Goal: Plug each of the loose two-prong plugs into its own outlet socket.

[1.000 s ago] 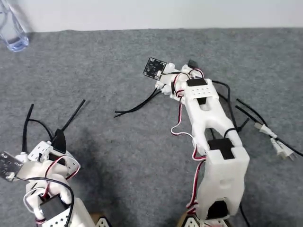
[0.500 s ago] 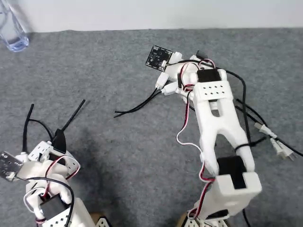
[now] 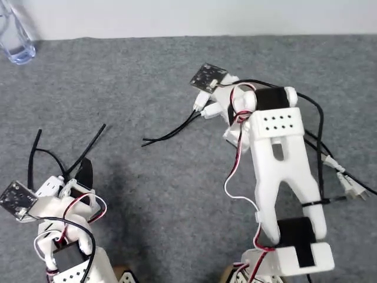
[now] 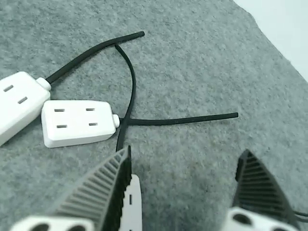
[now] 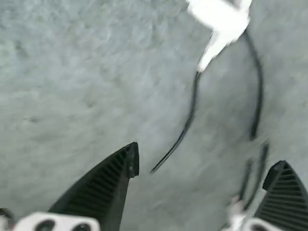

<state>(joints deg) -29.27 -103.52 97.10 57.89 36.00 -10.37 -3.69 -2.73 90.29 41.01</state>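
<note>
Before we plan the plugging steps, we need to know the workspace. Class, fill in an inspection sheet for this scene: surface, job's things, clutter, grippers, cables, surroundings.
Surface: grey felt-like mat.
Job's things: white outlet sockets flat beside the left gripper, visible slots empty; two more outlet sockets near the right gripper; plugs farther right.
Clutter: clear container at the far corner.
Grippers: both open, empty.
Cables: short black cables loose on the mat.
Surroundings: pale wall behind.
</note>
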